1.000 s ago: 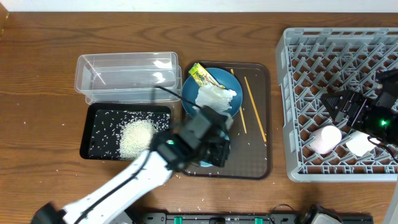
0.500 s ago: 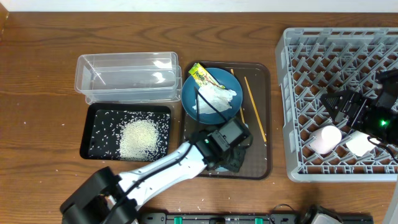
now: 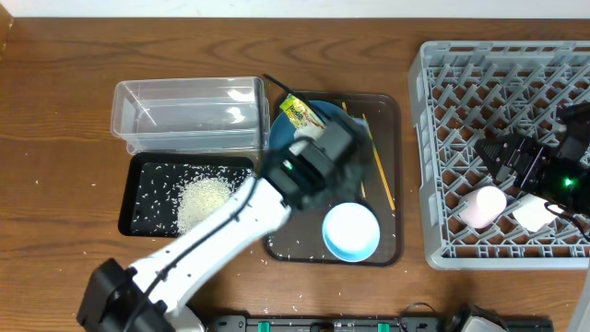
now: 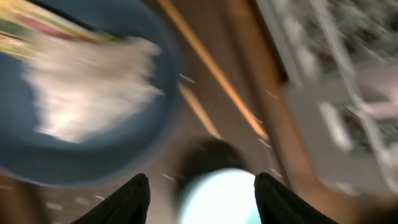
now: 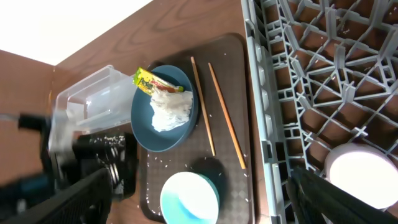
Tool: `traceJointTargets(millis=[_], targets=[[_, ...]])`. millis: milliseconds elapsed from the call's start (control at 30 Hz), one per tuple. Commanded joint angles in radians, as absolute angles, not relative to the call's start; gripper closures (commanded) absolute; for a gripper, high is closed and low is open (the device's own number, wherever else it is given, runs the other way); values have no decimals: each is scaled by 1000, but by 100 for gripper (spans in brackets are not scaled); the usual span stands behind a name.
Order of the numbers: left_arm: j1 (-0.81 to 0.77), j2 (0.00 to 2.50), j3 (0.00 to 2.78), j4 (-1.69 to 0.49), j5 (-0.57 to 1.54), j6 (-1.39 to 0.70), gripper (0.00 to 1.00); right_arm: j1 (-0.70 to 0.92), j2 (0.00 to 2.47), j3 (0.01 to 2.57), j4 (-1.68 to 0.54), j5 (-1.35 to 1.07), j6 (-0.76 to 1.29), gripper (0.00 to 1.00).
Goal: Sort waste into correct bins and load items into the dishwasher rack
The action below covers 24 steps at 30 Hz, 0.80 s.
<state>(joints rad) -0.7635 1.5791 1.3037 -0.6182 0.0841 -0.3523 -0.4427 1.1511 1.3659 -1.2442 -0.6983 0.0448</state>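
My left gripper [image 3: 343, 150] hovers open over the dark-blue plate [image 3: 281, 138], its fingers [image 4: 134, 199] apart and holding nothing. A crumpled napkin [image 4: 93, 93] and a printed wrapper [image 3: 297, 111] lie on the plate. The white bowl [image 3: 350, 231] stands upright on the brown tray's near part, free of the gripper. Two chopsticks [image 3: 378, 175] lie on that tray to the right of the plate. Over the grey rack [image 3: 502, 92] hangs my right gripper [image 3: 493, 159], open and empty. A pink cup [image 3: 484, 205] and a white cup [image 3: 533, 214] sit in the rack.
The clear tub [image 3: 189, 115] stands at the left, with the black tray [image 3: 138, 198] holding a heap of rice [image 3: 203, 198] in front of it. Loose grains dot the brown serving tray [image 3: 387, 244] and the wooden table.
My left gripper opened and let go of the bowl, which now sits on the brown tray. The left arm then swung back over the plate. The right arm stayed still.
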Motion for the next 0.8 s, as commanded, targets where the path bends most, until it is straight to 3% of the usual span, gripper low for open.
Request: traceJointTargets(millis=[0,200,633,767], targets=[[-667,1650,1304,-569,2,-253,41,-436,1150,1374,-1246,-703,55,11],[-561,1818,1304,-431,18,-239,39,-436,1150,1373,-1247,-703,55,11],[-558,2047,1303,-404,17,-236,37,-436,1150,1372,-1253,-703,55,11],[-558,2033,1307,-406,19,-237,78,-436,1150,1372,-1260,-703,55,11]])
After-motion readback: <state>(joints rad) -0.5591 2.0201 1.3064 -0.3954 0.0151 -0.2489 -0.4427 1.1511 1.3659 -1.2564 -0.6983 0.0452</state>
